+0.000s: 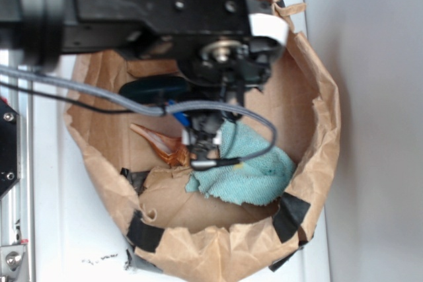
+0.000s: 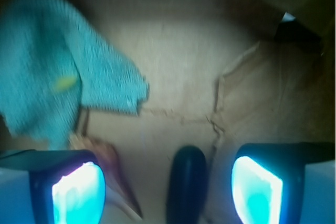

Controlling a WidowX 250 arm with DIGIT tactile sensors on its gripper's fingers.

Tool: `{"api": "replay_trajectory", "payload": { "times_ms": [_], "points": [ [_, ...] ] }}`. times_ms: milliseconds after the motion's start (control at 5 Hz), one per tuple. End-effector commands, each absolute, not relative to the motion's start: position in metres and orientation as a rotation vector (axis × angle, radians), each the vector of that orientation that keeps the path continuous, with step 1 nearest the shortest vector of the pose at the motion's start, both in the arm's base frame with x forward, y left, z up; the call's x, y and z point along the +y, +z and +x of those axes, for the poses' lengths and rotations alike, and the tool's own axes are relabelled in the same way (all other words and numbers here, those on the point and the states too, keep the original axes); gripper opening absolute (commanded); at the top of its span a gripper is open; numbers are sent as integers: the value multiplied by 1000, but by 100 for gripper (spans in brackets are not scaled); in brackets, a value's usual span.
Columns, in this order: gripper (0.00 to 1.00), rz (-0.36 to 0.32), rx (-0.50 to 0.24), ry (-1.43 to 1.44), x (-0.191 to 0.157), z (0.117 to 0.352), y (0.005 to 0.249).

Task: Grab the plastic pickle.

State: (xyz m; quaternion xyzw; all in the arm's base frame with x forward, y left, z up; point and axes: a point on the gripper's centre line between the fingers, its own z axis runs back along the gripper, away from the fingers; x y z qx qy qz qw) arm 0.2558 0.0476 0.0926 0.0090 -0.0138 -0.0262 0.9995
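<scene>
The plastic pickle is a dark green capsule lying on the floor of a brown paper bag, partly under the arm. In the wrist view the pickle lies lengthwise between my fingers, nearer the right one, with bag floor showing on both sides. My gripper is open and empty, its glowing pads wide apart; in the exterior view the gripper hangs low in the bag between seashell and cloth. The orange-tan seashell lies beside the left finger, where it also shows in the wrist view.
A teal terry cloth lies crumpled in the bag to the right of the gripper, also in the wrist view at upper left. The bag's rolled-down walls ring everything, patched with black tape. Grey and black cables cross over the bag.
</scene>
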Motion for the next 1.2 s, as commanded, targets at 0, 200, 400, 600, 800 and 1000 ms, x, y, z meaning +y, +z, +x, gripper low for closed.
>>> {"api": "replay_trajectory", "payload": {
  "times_ms": [0, 200, 400, 600, 800, 1000],
  "points": [
    [100, 126, -68, -90, 68, 238, 77],
    [100, 145, -82, -96, 75, 228, 53],
    [100, 133, -100, -98, 79, 224, 38],
    [100, 125, -12, -138, 72, 223, 16],
    [7, 171, -38, -107, 69, 219, 13],
    [0, 129, -33, -88, 68, 215, 31]
  ]
}}
